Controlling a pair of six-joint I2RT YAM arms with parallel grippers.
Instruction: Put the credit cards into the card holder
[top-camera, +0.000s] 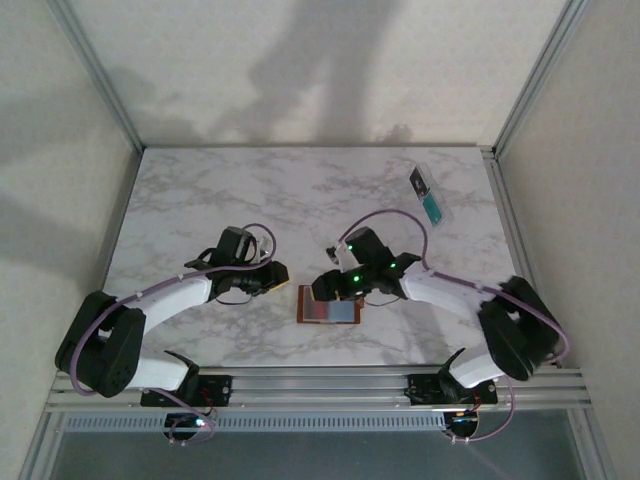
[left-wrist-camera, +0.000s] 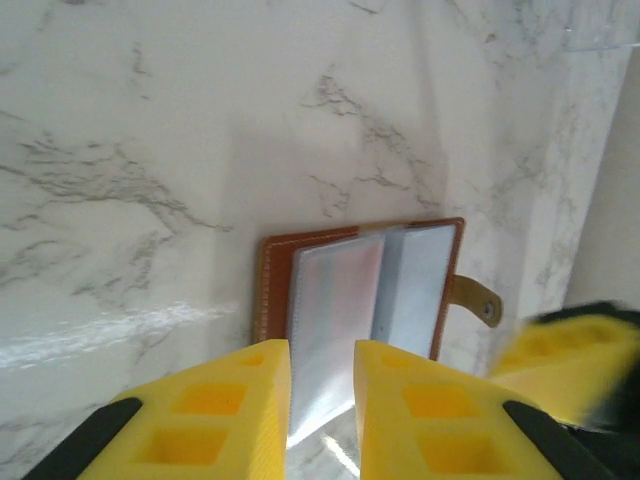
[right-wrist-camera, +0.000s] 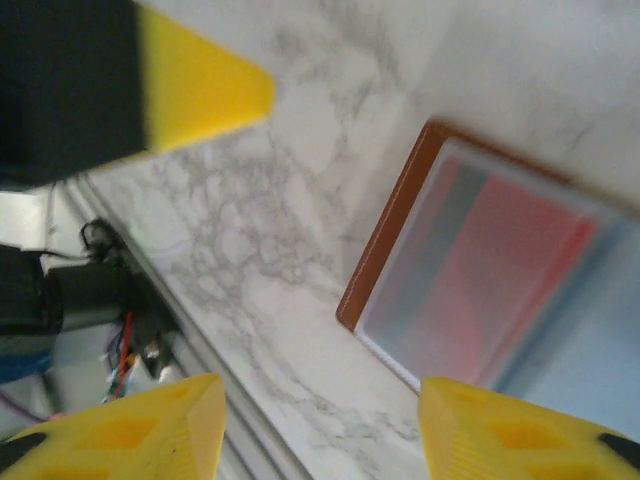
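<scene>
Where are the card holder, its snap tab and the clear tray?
card holder (left-wrist-camera: 268, 290), left wrist view, on its brown leather left edge.
snap tab (left-wrist-camera: 478, 301), left wrist view, on the middle of the tan strap.
clear tray (top-camera: 424, 168), top external view, on its far end rim.

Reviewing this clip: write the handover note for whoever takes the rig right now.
Left claw: slightly open, apparently empty, at the edge of the open tan-brown leather card holder.
Right claw: wide open, empty, beside the holder.
Done: a red plastic card sits in a clear pocket of the holder; a pale blue-grey card seems to be pocketed next to it.
Left: a teal card lies in the clear plastic tray at the far right; it needs fetching and inserting.
</scene>
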